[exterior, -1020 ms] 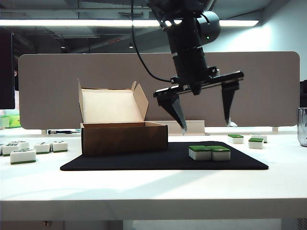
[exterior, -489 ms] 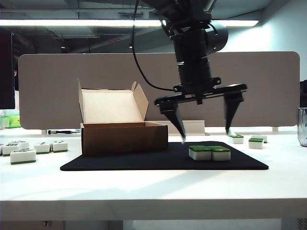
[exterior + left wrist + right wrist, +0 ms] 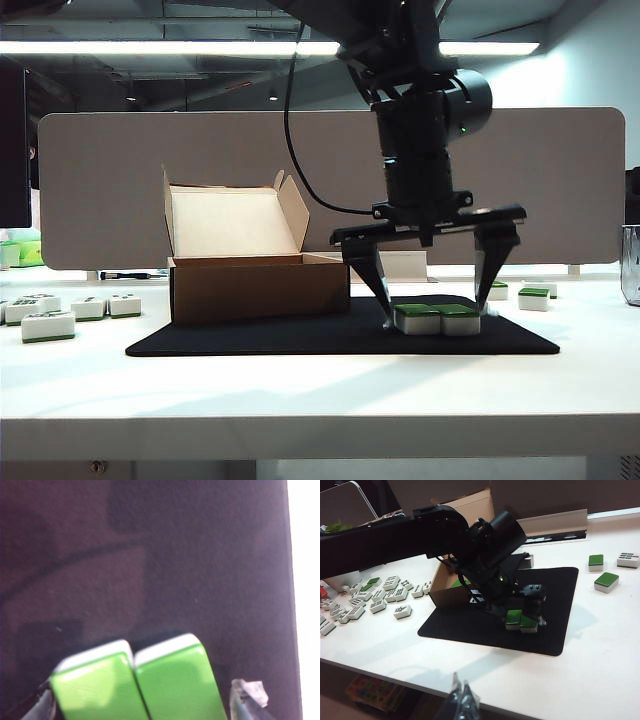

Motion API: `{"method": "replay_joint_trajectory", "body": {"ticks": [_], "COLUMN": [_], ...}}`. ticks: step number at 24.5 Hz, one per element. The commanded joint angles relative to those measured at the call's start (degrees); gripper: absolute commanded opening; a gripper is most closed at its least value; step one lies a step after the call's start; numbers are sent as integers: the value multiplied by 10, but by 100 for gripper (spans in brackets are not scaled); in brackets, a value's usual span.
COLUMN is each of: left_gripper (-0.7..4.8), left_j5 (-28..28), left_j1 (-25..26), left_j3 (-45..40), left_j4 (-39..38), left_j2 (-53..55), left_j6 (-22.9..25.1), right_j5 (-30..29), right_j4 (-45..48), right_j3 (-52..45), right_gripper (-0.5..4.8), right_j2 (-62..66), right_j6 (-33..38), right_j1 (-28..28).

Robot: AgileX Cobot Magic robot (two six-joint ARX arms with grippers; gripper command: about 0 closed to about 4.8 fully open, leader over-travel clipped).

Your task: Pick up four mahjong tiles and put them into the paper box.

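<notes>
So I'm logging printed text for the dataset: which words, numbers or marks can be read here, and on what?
None can be read.
Face-up tiles left of the paper box: dark marks, too small.
Tile at the far right: marks blurred.
Two green-backed tiles between the open left gripper fingers: no marks showing.
Right gripper: no label.

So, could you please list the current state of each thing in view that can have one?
Paper box: lid flap open, upright on the black mat.
Two mahjong tiles: green backs up, side by side on the mat.
Left hand: open, fingers straddling the tile pair.
Right hand: shut, away from the mat.
</notes>
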Motion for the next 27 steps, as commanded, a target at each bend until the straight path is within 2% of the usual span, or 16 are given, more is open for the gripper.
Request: {"method": "replay_joint_trajectory", "body": {"ticks": [1, 3, 4, 5, 7, 9, 10, 16, 18, 21, 25, 27], "left_gripper": [479, 473, 436, 420, 419, 339, 330, 330, 330, 331, 331, 331], "left_j5": [-20, -20, -27, -33, -33, -34, -35, -46, -45, -46, -58, -58], "left_j1": [-3, -3, -3, -3, -2, -2, -2, -1, -1, 8, 61, 95], "left_j3": [2, 2, 2, 2, 2, 2, 2, 12, 38, 137, 241, 254], "left_j4": [-16, -21, -21, -20, -23, -25, -25, -28, -36, -56, -84, -107], "left_j2": [9, 12, 12, 12, 12, 12, 12, 11, 11, 10, 10, 10], "left_j6": [26, 26, 31, 49, 78, 107, 122, 145, 146, 200, 204, 203], "right_j5": [0, 0, 0, 0, 0, 0, 0, 0, 0, 0, 0, 0], "right_j4": [11, 11, 11, 11, 11, 11, 11, 11, 11, 10, 8, 6], "right_j3": [2, 2, 2, 2, 2, 2, 2, 2, 2, 2, 2, 2], "right_gripper": [-1, -1, -1, -1, -1, -1, -1, -1, -1, -1, -1, -1], "right_j2": [-7, -7, -7, -7, -7, -7, -7, -7, -7, -7, -7, -7], "right_j6": [-2, -2, -2, -2, -2, -2, -2, -2, -2, -2, -2, -2], "right_j1": [0, 0, 0, 0, 0, 0, 0, 0, 0, 0, 0, 0]}}
